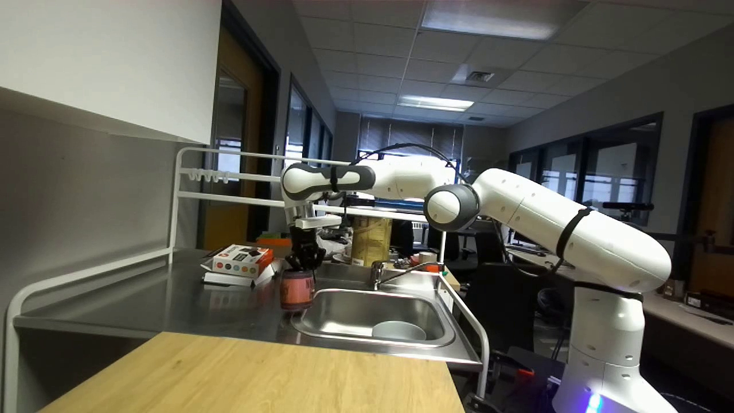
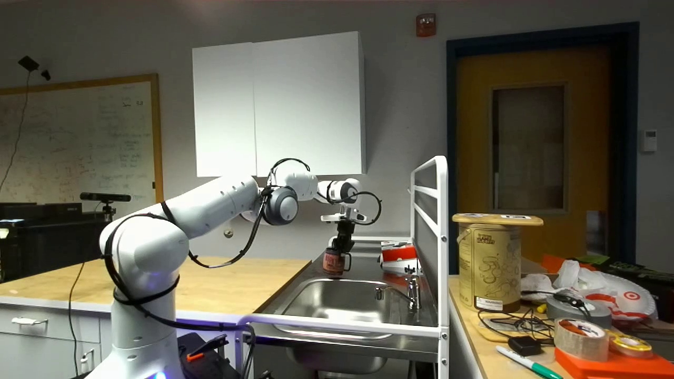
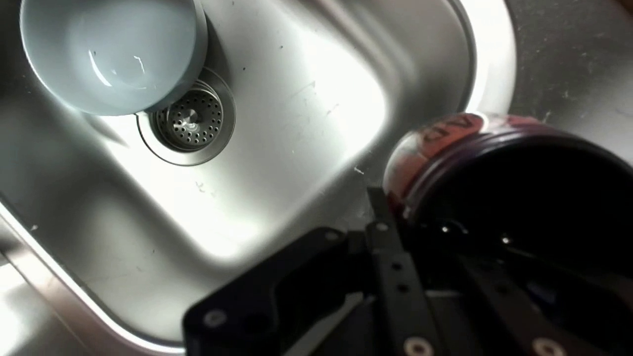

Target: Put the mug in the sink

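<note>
The mug (image 1: 297,291) is red-orange with dark lettering and a dark inside. It is upright at the sink's edge in both exterior views, and its handle shows in an exterior view (image 2: 334,261). My gripper (image 1: 304,267) points down from above and is shut on the mug's wall. In the wrist view one finger lies outside the mug (image 3: 450,136); the other is lost in its dark opening. The mug appears raised a little above the counter, overlapping the rim of the steel sink (image 3: 494,64). The sink (image 1: 367,310) also shows in both exterior views.
A grey bowl (image 3: 113,54) sits in the sink beside the drain (image 3: 195,118). A faucet (image 1: 377,275) stands behind the basin. Cardboard boxes (image 1: 241,261) lie on the steel counter. A white rack (image 2: 442,237) borders the counter, and a wooden tabletop (image 1: 258,373) adjoins it.
</note>
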Controlling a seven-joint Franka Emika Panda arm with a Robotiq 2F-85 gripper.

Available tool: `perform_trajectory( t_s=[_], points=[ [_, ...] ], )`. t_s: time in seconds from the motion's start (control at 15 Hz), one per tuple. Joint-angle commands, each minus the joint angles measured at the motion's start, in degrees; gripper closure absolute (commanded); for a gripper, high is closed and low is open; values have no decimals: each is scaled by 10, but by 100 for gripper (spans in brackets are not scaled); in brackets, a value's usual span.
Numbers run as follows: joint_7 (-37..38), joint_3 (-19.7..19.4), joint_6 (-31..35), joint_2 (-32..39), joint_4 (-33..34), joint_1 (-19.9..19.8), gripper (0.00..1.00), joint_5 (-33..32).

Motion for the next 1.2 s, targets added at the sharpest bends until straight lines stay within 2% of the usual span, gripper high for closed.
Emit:
perform_trajectory(
  t_s=[0.0,0.2,0.8,1.13],
  points=[
    [11,-7,-18,-9,26,2,95,-6],
    [28,-20,-14,-20,33,-14,95,-10],
    [92,-58,-16,-41,32,-107,95,-4],
    [120,-67,-24,-34,24,-130,95,-5]
  ],
)
